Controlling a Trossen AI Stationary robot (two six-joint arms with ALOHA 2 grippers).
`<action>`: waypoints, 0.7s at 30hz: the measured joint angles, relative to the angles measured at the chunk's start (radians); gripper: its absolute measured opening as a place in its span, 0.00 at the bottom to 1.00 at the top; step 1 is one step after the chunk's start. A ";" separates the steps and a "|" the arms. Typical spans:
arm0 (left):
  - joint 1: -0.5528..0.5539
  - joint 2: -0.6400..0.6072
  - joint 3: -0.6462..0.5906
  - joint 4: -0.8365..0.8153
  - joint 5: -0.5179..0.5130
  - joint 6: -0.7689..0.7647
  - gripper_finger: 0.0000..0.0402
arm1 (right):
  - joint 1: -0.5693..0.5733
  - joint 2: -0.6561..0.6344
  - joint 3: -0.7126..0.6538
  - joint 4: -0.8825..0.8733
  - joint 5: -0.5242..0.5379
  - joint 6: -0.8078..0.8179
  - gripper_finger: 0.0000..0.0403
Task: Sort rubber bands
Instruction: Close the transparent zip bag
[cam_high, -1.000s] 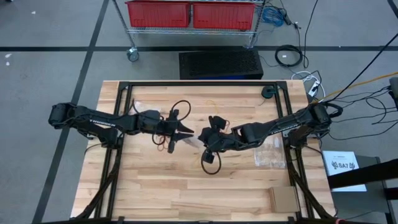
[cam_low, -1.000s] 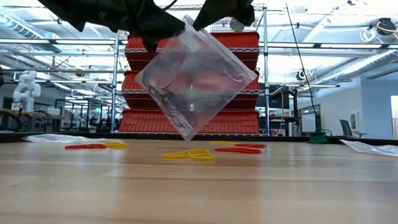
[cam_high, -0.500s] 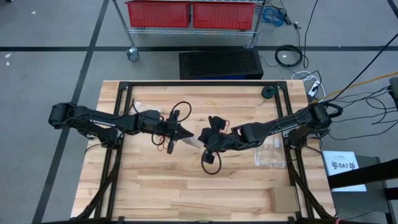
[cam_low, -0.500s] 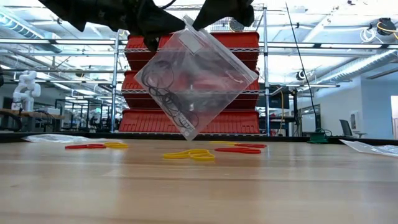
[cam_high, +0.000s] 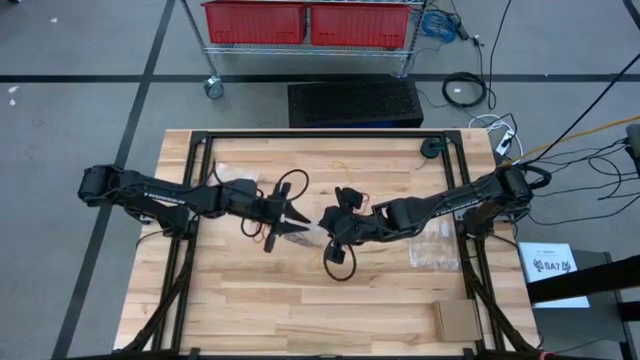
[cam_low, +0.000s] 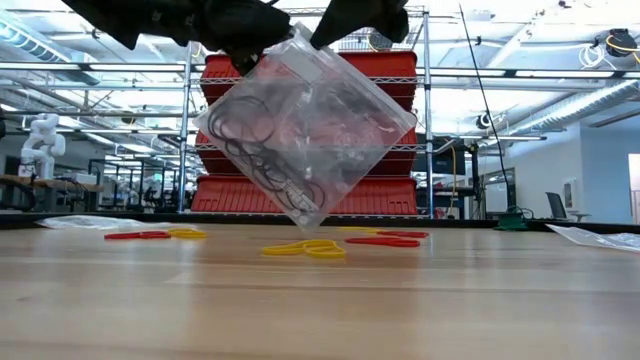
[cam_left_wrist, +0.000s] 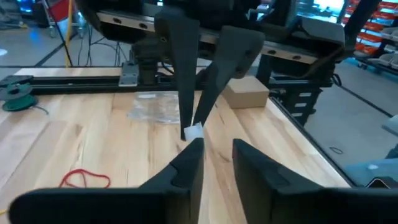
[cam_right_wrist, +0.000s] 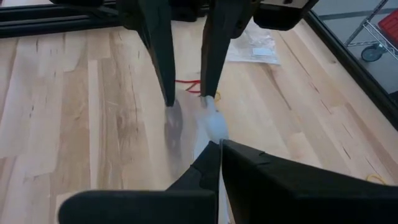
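a workshop with red bins on wire shelving (cam_low: 300, 130) lies behind a pale wooden worktop (cam_high: 250, 300), above whose middle both arms meet. between them hangs a clear plastic bag (cam_low: 310, 125), tipped on one corner well above the wood, with a cluster of black rubber bands (cam_low: 262, 150) lying against its lower side. the right gripper (cam_high: 325, 217) is closed on one edge of the bag; in its own wrist view its fingers (cam_right_wrist: 214, 155) sit pressed together on the plastic. the left gripper (cam_high: 300, 217) is at the opposite edge, jaws apart by a narrow gap, one fingertip seeming to touch a bit of the bag's rim; it does not grip the film. the bag is held by the right gripper alone like this; whether its mouth is being kept spread i cannot tell. loose red rubber bands (cam_low: 385, 240) and yellow rubber bands (cam_low: 305, 248) lie on the worktop beneath and behind the bag, still unsorted. another clear bag (cam_high: 435, 245) rests flat near the right arm, and a small cardboard box (cam_high: 456, 320) sits by the near corner.
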 joint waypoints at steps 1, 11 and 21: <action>0.000 0.000 0.000 -0.001 -0.018 0.000 0.24 | 0.000 0.000 0.000 0.000 0.001 0.000 0.00; 0.000 0.027 0.001 -0.009 -0.090 -0.002 0.10 | 0.000 0.000 0.000 0.009 0.001 -0.007 0.00; 0.001 0.036 0.001 0.044 -0.096 0.009 0.01 | 0.000 -0.003 0.000 0.017 -0.004 -0.003 0.04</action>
